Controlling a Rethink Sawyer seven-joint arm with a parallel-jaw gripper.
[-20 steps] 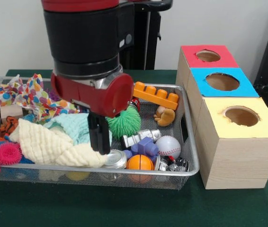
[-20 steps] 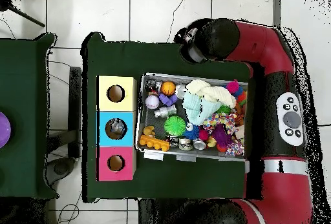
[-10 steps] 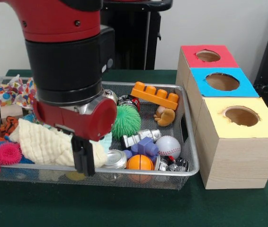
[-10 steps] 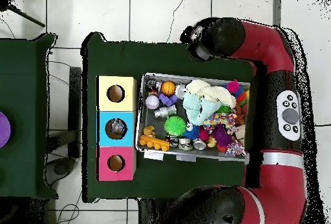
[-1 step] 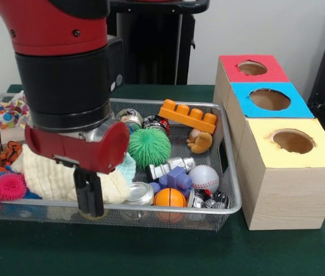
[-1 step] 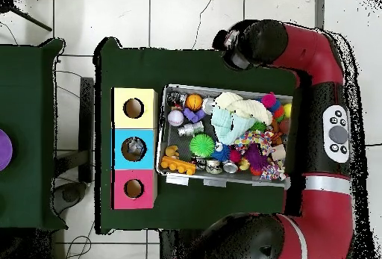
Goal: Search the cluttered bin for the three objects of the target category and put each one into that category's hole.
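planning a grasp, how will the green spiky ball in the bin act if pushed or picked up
The green spiky ball looks soft, so it would probably squash and weigh little. Being round, it may roll, though neighbouring toys and its spikes should slow it.

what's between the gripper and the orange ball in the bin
In the front view the gripper hangs at the bin's near rim, left of the orange ball. Between them lie the edge of the cream cloth and a silver can, which sits right beside the ball.
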